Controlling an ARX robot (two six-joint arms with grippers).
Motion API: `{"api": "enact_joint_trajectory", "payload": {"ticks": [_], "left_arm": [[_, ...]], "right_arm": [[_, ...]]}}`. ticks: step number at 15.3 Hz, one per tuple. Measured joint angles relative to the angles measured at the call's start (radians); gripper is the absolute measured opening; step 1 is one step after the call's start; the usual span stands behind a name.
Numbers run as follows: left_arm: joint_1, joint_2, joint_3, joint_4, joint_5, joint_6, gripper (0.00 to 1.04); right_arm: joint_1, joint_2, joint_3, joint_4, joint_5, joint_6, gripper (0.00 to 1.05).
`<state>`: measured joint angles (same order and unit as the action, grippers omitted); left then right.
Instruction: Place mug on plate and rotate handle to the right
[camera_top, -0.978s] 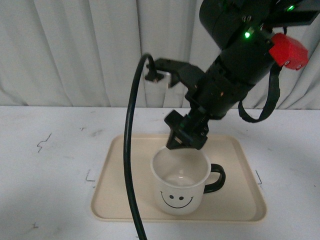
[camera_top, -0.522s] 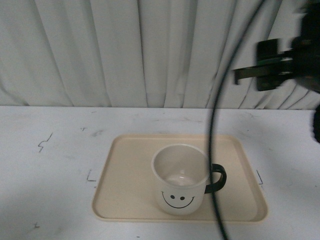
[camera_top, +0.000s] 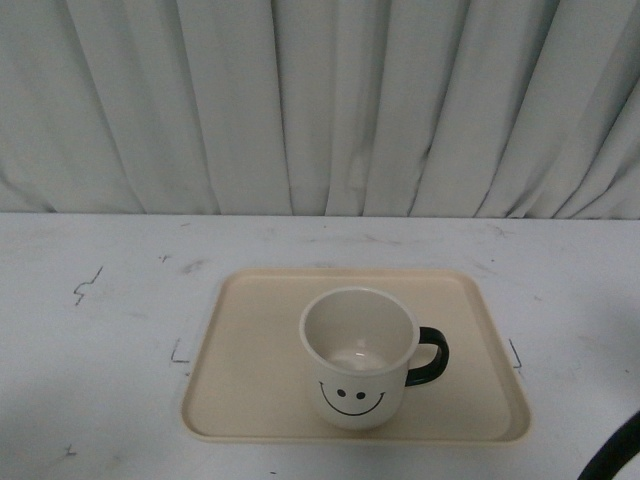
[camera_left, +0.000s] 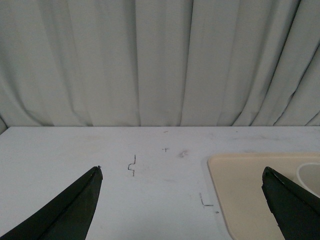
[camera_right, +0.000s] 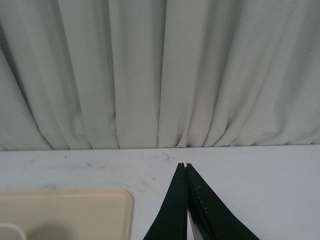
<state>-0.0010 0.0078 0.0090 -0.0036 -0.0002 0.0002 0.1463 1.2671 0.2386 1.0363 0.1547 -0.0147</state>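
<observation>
The cream-white mug (camera_top: 358, 355) stands upright on the beige plate (camera_top: 250, 370), smiley face toward the camera. Its black handle (camera_top: 430, 357) points right. No gripper shows in the front view. In the left wrist view my left gripper (camera_left: 182, 172) is open and empty above the table, with the plate's corner (camera_left: 240, 190) and a sliver of the mug's rim (camera_left: 311, 175) beside one finger. In the right wrist view my right gripper (camera_right: 184, 165) is shut and empty, apart from the plate's corner (camera_right: 75, 212); a bit of the mug's rim (camera_right: 10, 231) shows at the edge.
The white table (camera_top: 90, 330) carries small black marks (camera_top: 88, 285). A pleated grey-white curtain (camera_top: 320, 100) hangs behind it. A black cable (camera_top: 615, 455) curves in at the front right corner.
The right arm has pulled away from above the mug, up and to the right, and left the front view. The cable has swung out to the lower right corner. The mug stays on the plate.
</observation>
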Motion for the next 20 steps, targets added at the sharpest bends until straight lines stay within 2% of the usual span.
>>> {"api": "enact_joint_trajectory", "payload": {"ticks": [2, 6, 7, 8, 20], "left_arm": [[0.000, 0.000, 0.000, 0.000, 0.000, 0.000, 0.98], [0.000, 0.000, 0.000, 0.000, 0.000, 0.000, 0.98], [0.000, 0.000, 0.000, 0.000, 0.000, 0.000, 0.98], [0.000, 0.000, 0.000, 0.000, 0.000, 0.000, 0.98], [0.000, 0.000, 0.000, 0.000, 0.000, 0.000, 0.98]], "right_arm": [[-0.026, -0.039, -0.084, 0.038, -0.036, 0.000, 0.02], [-0.080, -0.258, -0.167, -0.101, -0.097, 0.000, 0.02], [-0.134, -0.304, -0.183, -0.145, -0.145, 0.000, 0.02], [-0.153, -0.355, -0.197, -0.187, -0.143, 0.001, 0.02], [-0.146, -0.894, -0.227, -0.664, -0.152, 0.001, 0.02]]}}
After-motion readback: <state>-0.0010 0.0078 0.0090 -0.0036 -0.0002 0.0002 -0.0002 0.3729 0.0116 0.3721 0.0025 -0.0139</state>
